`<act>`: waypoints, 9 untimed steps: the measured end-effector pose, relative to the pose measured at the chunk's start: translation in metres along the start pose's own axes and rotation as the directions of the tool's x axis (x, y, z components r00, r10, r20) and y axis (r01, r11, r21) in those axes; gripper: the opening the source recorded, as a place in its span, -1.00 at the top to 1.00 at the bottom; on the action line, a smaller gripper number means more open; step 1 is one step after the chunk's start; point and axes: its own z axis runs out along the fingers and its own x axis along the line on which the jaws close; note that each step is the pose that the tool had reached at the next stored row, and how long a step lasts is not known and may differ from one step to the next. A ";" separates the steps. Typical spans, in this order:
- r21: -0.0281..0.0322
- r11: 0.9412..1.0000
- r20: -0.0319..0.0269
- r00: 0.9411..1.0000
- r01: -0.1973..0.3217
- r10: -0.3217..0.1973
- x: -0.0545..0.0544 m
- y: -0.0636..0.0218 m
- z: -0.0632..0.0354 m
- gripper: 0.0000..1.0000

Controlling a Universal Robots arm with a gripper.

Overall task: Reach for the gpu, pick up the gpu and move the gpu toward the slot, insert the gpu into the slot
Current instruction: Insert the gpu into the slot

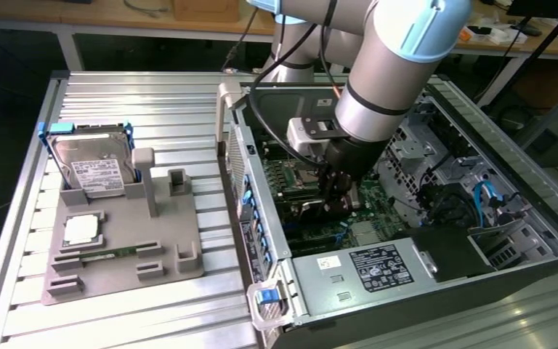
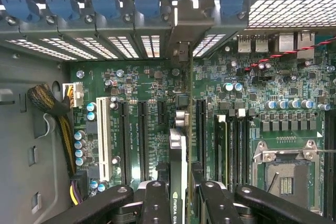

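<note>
GPU card [image 2: 178,171] is clamped edge-on between the claw's fingers [image 2: 156,203], which sit narrow against its two flat faces; the claw [image 2: 178,203] holds it upright over the green motherboard [image 2: 231,98] inside the open computer case [image 1: 511,174]. In the wrist view the card's long axis runs parallel to the row of dark expansion connectors, with its silver bracket end [image 2: 181,27] toward the case's slotted rear wall. The card appears aligned over one slot [image 2: 200,129] lying just beside its lower edge, though whether the edge already touches the connector cannot be told. In the exterior view the claw [image 1: 342,200] is deep in the case, near its rear wall, directly above the board. Judged from this, the remaining relation is vertical: card straight above slot, axes parallel
</note>
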 end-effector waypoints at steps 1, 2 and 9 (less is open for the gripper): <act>0.000 1.000 0.000 1.000 0.000 0.000 0.000 0.0000 0.0003 0.46; 0.000 1.000 0.000 1.000 0.000 0.000 0.000 0.0000 0.0006 0.46; 0.001 1.000 -0.007 1.000 0.000 0.000 -0.001 -0.0001 0.0012 0.46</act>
